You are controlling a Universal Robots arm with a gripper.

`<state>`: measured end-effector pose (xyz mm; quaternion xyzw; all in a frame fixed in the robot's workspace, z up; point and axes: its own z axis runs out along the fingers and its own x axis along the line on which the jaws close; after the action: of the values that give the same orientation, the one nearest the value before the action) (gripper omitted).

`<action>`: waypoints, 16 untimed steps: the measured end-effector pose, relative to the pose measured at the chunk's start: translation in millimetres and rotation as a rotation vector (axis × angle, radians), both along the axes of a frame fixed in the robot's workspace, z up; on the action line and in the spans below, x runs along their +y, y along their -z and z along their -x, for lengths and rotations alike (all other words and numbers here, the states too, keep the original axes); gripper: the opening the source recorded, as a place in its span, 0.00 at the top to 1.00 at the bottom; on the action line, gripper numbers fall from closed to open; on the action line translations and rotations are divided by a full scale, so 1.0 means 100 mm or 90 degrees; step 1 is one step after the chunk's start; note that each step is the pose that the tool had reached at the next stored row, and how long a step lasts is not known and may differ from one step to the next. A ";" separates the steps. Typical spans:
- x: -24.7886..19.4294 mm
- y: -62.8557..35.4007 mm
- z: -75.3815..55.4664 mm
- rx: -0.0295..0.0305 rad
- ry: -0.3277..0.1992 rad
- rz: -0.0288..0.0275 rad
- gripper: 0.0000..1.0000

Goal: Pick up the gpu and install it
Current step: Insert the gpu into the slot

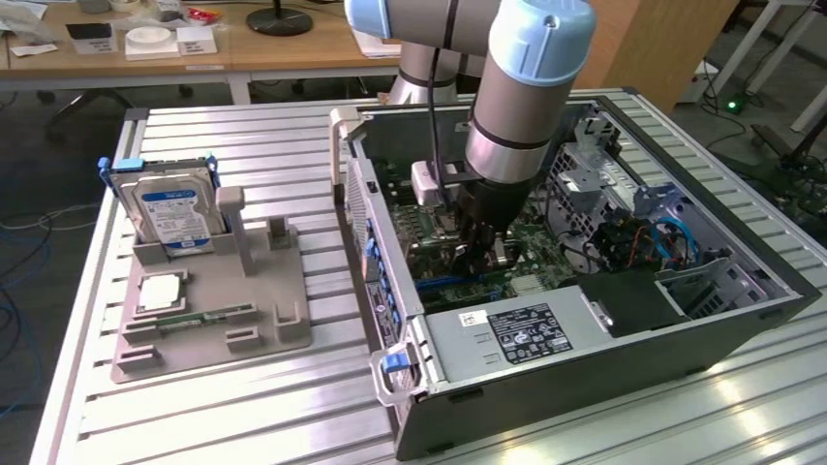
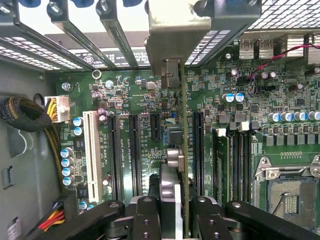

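On the exterior view's left the hard drive (image 1: 168,211) stands in the grey fixture (image 1: 207,300) on the worktop (image 1: 259,407), well clear. I'm down inside the computer case (image 1: 621,320), my gripper (image 2: 172,220) with jaws clamped on the gpu (image 2: 172,165), held edge-on above the motherboard (image 2: 150,145). Its silver bracket (image 2: 175,40) sits at the rear slot openings. My worry: the card edge lands beside the black slot (image 2: 198,145) rather than in it, and pressing would flex the board. Rightward, the memory slots (image 2: 240,155) lie close; any tilt could clip them.
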<state>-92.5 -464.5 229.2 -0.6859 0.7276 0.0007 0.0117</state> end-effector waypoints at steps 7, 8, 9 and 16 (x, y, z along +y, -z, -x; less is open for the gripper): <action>0.015 0.003 0.00 -0.0001 0.000 0.0191 0.71; 0.015 0.003 0.00 -0.0001 0.000 0.0191 0.71; 0.015 0.003 0.00 -0.0001 0.000 0.0192 0.71; 0.021 0.004 0.00 0.0000 0.000 0.0193 0.71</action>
<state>-92.4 -462.5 228.8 -0.6861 0.7275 -0.0103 0.0014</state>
